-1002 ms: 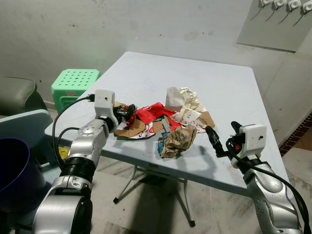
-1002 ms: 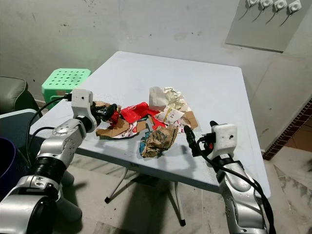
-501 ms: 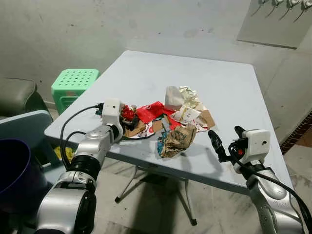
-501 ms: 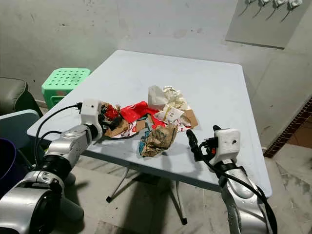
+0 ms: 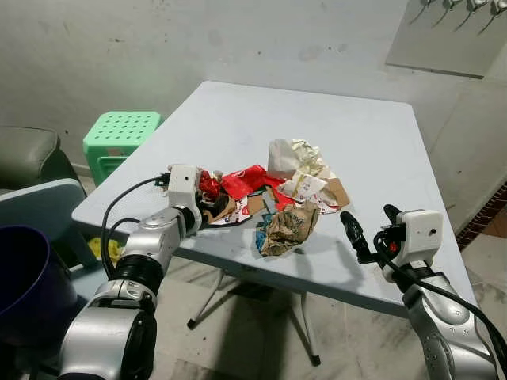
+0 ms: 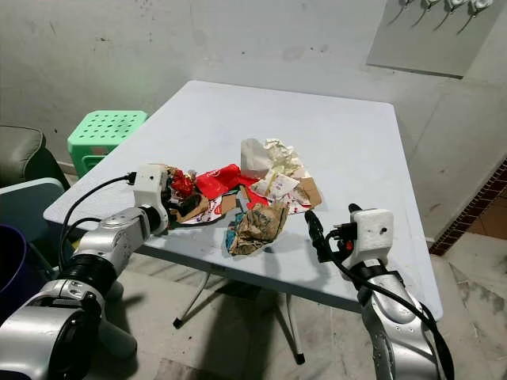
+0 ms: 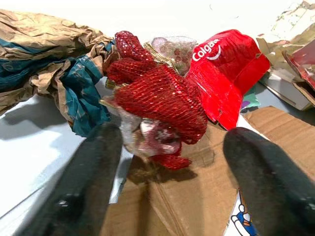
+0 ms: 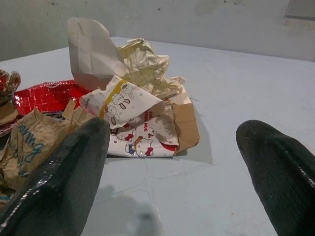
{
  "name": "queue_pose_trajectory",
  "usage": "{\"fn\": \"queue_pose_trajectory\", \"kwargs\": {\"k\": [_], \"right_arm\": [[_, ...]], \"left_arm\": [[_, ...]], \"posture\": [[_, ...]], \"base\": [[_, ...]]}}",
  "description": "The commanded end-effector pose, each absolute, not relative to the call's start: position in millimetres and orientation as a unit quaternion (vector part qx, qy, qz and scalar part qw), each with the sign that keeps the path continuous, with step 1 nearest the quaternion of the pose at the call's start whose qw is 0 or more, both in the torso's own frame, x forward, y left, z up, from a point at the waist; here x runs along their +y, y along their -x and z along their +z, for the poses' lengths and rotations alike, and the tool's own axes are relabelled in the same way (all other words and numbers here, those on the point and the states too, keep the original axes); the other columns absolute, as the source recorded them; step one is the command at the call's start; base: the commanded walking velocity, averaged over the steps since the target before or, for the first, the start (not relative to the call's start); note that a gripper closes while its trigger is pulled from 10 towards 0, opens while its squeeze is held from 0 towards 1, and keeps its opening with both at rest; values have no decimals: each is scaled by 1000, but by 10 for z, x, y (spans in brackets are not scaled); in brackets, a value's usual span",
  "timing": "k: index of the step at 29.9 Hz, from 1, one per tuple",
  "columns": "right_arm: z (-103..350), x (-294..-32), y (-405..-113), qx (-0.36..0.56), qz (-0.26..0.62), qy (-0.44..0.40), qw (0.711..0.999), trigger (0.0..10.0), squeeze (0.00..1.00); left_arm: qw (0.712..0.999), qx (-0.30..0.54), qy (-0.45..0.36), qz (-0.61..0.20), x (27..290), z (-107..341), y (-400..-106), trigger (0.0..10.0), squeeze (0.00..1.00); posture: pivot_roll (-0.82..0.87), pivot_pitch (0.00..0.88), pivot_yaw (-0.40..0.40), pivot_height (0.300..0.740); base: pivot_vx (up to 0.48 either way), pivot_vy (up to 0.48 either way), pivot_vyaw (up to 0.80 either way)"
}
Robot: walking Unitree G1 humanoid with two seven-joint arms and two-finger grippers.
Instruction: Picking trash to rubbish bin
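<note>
A heap of trash lies on the white table point(image 5: 356, 134): a crumpled brown paper bag point(image 5: 287, 228), a red Colgate packet point(image 7: 224, 69), white paper point(image 5: 283, 156), a cartoon-printed wrapper point(image 8: 133, 113) and flat cardboard point(image 7: 197, 196). At the heap's left end sits a red mesh wad point(image 7: 157, 93). My left gripper point(image 7: 172, 147) is open, low over the cardboard, with the red wad just ahead between its spread fingers point(image 7: 93, 167). My right gripper point(image 5: 371, 226) is open above the table's front right, a short way right of the brown bag and touching nothing.
A dark purple bin point(image 5: 24, 277) stands on the floor at the far left, below the table's height. A green plastic stool point(image 5: 123, 134) and a grey-blue seat point(image 5: 40, 198) stand left of the table. The far half of the tabletop is bare.
My left gripper has moved down and right, into the heap's left end, closer to the red mesh wad. The right gripper has drifted slightly right.
</note>
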State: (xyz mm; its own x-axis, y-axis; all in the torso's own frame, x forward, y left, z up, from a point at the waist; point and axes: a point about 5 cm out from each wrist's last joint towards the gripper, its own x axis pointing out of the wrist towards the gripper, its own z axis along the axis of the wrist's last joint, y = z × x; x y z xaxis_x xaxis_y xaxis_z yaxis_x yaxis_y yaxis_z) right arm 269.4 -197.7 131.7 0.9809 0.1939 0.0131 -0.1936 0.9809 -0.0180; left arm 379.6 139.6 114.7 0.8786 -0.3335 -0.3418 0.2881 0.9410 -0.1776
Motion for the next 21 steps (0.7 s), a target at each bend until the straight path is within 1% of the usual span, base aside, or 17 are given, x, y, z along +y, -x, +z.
{"fn": "queue_pose_trajectory", "kwargs": {"k": [1, 21], "right_arm": [[1385, -1981, -2712, -17, 98, 10, 995, 10000, 0], [1419, -1980, -2773, -20, 105, 10, 994, 10000, 0]], "left_arm": [[968, 180, 60, -163, 1412, 1174, -3801, 0, 0], [968, 175, 66, -168, 1425, 1207, -3808, 0, 0]], "posture": [[-144, 0, 19, 740], [-125, 0, 10, 740]], "base": [[0, 0, 0], [0, 0, 0]]}}
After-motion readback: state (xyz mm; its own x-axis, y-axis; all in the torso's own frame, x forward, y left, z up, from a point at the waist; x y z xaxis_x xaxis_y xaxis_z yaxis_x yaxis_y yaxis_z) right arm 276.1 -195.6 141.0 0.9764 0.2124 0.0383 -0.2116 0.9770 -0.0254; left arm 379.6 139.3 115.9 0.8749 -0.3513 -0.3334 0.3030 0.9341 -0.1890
